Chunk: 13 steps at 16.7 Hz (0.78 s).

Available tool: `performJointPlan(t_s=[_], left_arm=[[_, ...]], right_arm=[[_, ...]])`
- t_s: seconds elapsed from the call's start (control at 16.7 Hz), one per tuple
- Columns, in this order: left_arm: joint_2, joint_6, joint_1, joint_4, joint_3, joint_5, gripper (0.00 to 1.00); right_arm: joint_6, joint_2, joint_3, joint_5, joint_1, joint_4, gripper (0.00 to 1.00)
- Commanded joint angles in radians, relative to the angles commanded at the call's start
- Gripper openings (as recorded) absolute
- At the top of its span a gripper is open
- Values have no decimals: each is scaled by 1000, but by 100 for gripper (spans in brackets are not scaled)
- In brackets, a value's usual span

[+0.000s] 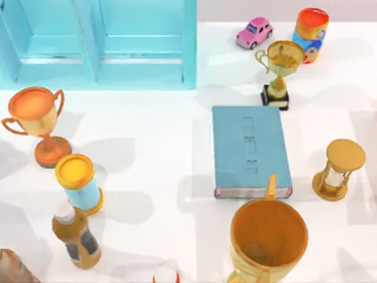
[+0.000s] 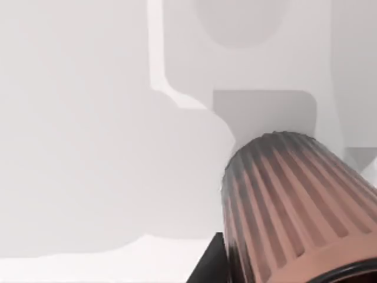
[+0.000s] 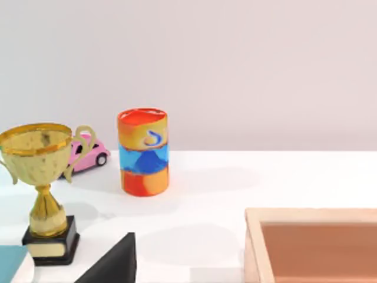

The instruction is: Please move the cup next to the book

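The cup [image 2: 294, 206], a ribbed brownish-pink tumbler, looms close and tilted in the left wrist view, with a dark part of my left gripper [image 2: 209, 266] right beside it. In the top view the cup [image 1: 12, 268] peeks in at the bottom left corner. The teal-blue book [image 1: 250, 150] lies flat right of the table's middle, far from the cup. The book's corner [image 3: 10, 262] also appears in the right wrist view, next to a dark part of my right gripper [image 3: 112, 262].
A big orange mug [image 1: 268, 239] stands just in front of the book, a gold trophy [image 1: 281, 68] behind it and an hourglass [image 1: 339, 170] to its right. On the left are an orange trophy [image 1: 38, 124], a yellow-lidded can [image 1: 79, 183] and a bottle [image 1: 75, 233]. A teal cabinet [image 1: 97, 44] fills the back left.
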State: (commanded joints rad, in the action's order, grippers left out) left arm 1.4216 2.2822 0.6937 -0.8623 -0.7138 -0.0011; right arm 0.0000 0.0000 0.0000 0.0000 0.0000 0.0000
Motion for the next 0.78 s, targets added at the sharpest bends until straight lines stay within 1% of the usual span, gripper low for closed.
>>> performJointPlan(t_s=[0.36, 0.78], left_arm=[[-7, 4, -1, -17, -13, 0, 0], [-73, -2, -2, -219, -143, 0, 0]], right_arm=[[0, 0, 0, 0, 0, 0, 100], [0, 0, 0, 0, 0, 0, 100]])
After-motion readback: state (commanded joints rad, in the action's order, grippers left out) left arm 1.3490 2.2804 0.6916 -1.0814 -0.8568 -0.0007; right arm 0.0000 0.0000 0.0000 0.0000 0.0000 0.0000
